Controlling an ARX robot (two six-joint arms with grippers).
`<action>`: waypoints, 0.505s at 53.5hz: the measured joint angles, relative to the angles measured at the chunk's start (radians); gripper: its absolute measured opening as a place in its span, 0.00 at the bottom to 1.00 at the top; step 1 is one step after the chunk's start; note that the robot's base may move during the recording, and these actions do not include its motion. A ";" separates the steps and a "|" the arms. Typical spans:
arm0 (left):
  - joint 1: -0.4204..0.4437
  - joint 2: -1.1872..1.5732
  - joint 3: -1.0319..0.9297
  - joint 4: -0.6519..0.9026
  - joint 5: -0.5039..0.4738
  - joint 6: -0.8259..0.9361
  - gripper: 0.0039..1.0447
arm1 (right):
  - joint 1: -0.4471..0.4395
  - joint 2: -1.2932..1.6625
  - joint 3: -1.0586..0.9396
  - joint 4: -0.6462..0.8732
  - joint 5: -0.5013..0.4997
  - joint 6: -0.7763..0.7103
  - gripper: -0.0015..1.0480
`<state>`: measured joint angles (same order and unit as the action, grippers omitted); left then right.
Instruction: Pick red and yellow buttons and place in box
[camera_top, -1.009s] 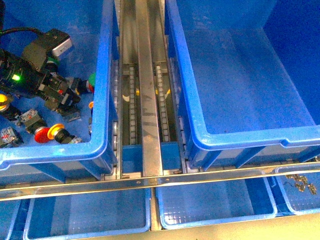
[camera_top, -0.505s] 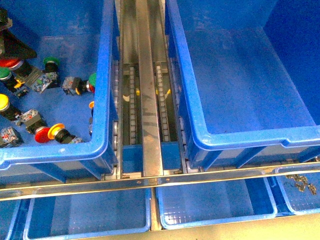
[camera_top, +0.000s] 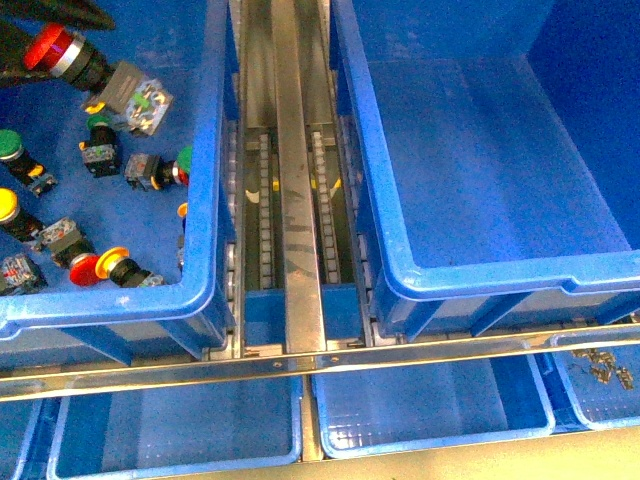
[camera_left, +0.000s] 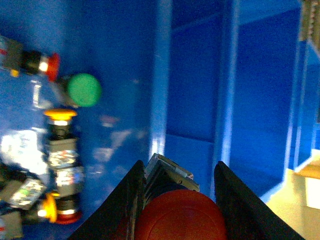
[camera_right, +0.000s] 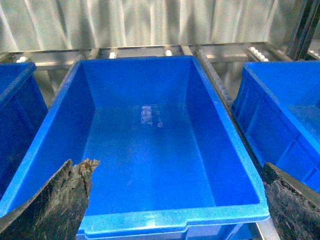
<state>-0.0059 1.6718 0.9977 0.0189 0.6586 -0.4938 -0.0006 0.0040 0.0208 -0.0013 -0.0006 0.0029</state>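
My left gripper (camera_top: 42, 35) is at the far left corner of the left crate (camera_top: 110, 305), shut on a red button (camera_top: 52, 47) whose grey block body hangs toward the crate's middle. In the left wrist view the red cap (camera_left: 180, 217) fills the space between the dark fingers (camera_left: 132, 200) of the left gripper (camera_left: 178, 172). On that crate's floor lie another red button (camera_top: 85, 266), a yellow button (camera_top: 6, 206) and green-capped ones (camera_top: 8, 146). The box (camera_top: 480, 275) on the right is empty. My right gripper (camera_right: 175, 167) hangs open above the box (camera_right: 170, 220).
A metal roller rail (camera_top: 295, 200) runs between the two crates. Below the front bar sit shallow blue trays (camera_top: 430, 400); the far right one holds small metal parts (camera_top: 600, 365). Another blue crate (camera_right: 285, 115) stands beside the box.
My left gripper has lifted from among the buttons and moved toward the far left corner with the red button held. The loose buttons it was covering are now in view.
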 joint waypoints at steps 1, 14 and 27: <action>-0.004 -0.002 0.000 0.002 0.005 -0.006 0.32 | 0.000 0.000 0.000 0.000 0.000 0.000 0.94; -0.120 0.047 0.020 0.050 -0.024 -0.207 0.32 | 0.000 0.000 0.000 0.000 0.000 0.000 0.94; -0.306 0.165 0.141 0.100 -0.105 -0.335 0.32 | 0.000 0.000 0.000 0.000 0.000 0.000 0.94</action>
<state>-0.3122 1.8366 1.1385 0.1188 0.5541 -0.8284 -0.0006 0.0040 0.0208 -0.0013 -0.0006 0.0029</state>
